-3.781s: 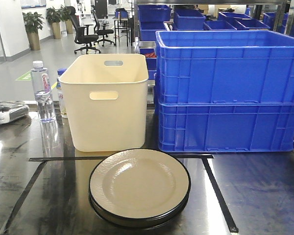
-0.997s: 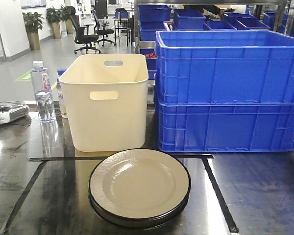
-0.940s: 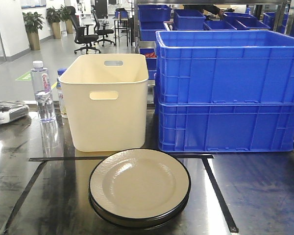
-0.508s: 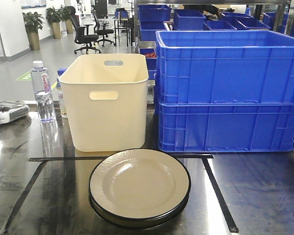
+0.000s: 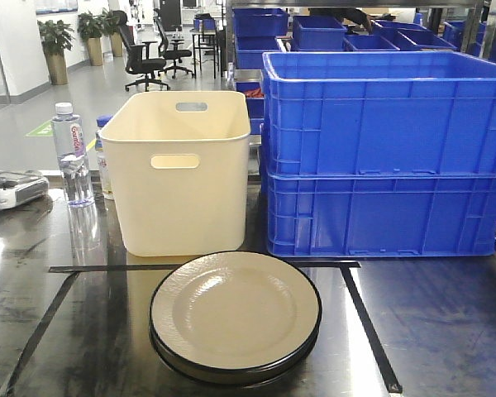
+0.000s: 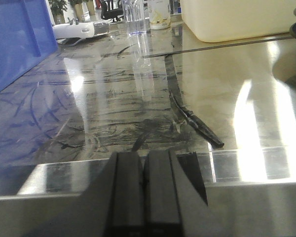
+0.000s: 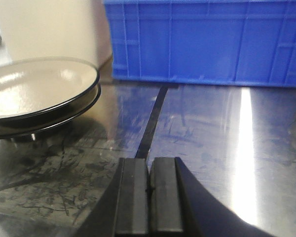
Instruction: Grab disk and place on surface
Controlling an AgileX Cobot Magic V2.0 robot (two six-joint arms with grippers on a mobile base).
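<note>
Resting low in the centre of the front view, the stack of cream, black-rimmed round disks [image 5: 235, 317] sits on the dark, glossy metal tabletop [image 5: 446, 322], inside the rectangle of black tape lines [image 5: 369, 327]. Behind it, upper centre, stand a cream plastic bin [image 5: 179, 169] and, to the right, stacked blue plastic crates [image 5: 386, 153]; a clear water bottle [image 5: 71, 155] stands at the left edge. The left gripper [image 6: 144, 187] hangs at the table's near edge with its fingers pressed together, holding nothing. The right gripper [image 7: 150, 200] is likewise closed and empty, with the disks [image 7: 39, 96] at the upper left of its view. The task looks barely begun: neither gripper is at the disks yet. Next, the right gripper would likely need to part its fingers, swing left toward the top disk's rim and pinch it.
</note>
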